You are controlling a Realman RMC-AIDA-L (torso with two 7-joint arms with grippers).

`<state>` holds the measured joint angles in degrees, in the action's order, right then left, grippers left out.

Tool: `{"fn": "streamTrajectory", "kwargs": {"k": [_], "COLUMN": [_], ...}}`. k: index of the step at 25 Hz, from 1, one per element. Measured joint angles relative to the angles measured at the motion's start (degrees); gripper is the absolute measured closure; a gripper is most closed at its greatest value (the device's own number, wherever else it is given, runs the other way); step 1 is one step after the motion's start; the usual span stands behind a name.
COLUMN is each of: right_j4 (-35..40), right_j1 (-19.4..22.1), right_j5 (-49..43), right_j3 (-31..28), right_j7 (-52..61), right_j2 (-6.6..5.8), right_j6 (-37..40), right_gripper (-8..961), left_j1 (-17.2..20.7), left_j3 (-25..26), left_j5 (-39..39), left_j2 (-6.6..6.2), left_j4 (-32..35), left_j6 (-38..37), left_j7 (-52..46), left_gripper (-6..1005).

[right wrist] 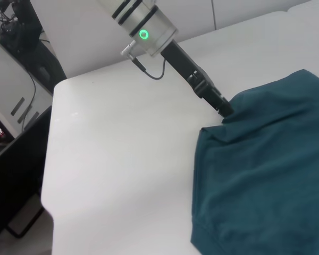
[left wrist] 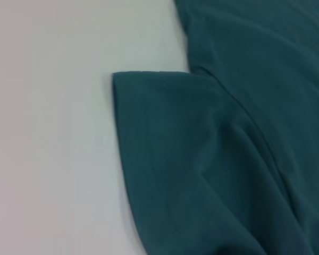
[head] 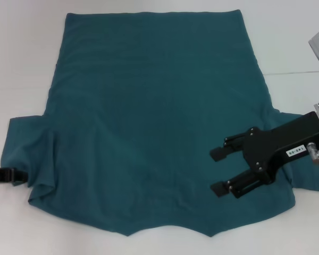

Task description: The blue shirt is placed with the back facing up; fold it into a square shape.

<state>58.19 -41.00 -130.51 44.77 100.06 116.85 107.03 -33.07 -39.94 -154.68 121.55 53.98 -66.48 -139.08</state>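
The blue shirt (head: pixel 149 122) is spread plain side up across the white tabletop (head: pixel 21 64), hem toward the far edge. The right end effector (head: pixel 219 171) is held above the right shoulder area, fingers spread and empty. The left end effector (head: pixel 13 175) is seen at the left sleeve's edge, its grip indiscernible. A small label is carried on the right end effector, not reliably legible.

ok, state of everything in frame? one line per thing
blue shirt: spread flat, plain side up, not yet folded, left sleeve rumpled
left gripper: at the left sleeve's edge, still closing
right gripper: open, over the shirt's right side
table: white, shirt lying on it
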Motion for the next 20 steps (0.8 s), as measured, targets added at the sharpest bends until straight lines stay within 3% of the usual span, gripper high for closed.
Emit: {"fn": "streamTrajectory", "kwargs": {"k": [13, 20], "right_j4": [0.00, 0.00], "right_j1": [-0.20, -0.26], "right_j5": [0.04, 0.28], "right_j3": [-0.24, -0.30], "right_j7": [-0.20, -0.22], "right_j2": [0.13, 0.13], "right_j6": [-0.52, -1.09], "right_gripper": [39, 40], "left_j1": [-1.39, -1.04], "left_j3": [-1.32, -0.94], "left_j5": [0.02, 0.25], "left_j2": [0.00, -0.24], "left_j4": [-1.12, -0.07], "left_j6": [1.23, 0.60], "left_j7": [-1.01, -0.58], "left_gripper": [959, 969]}}
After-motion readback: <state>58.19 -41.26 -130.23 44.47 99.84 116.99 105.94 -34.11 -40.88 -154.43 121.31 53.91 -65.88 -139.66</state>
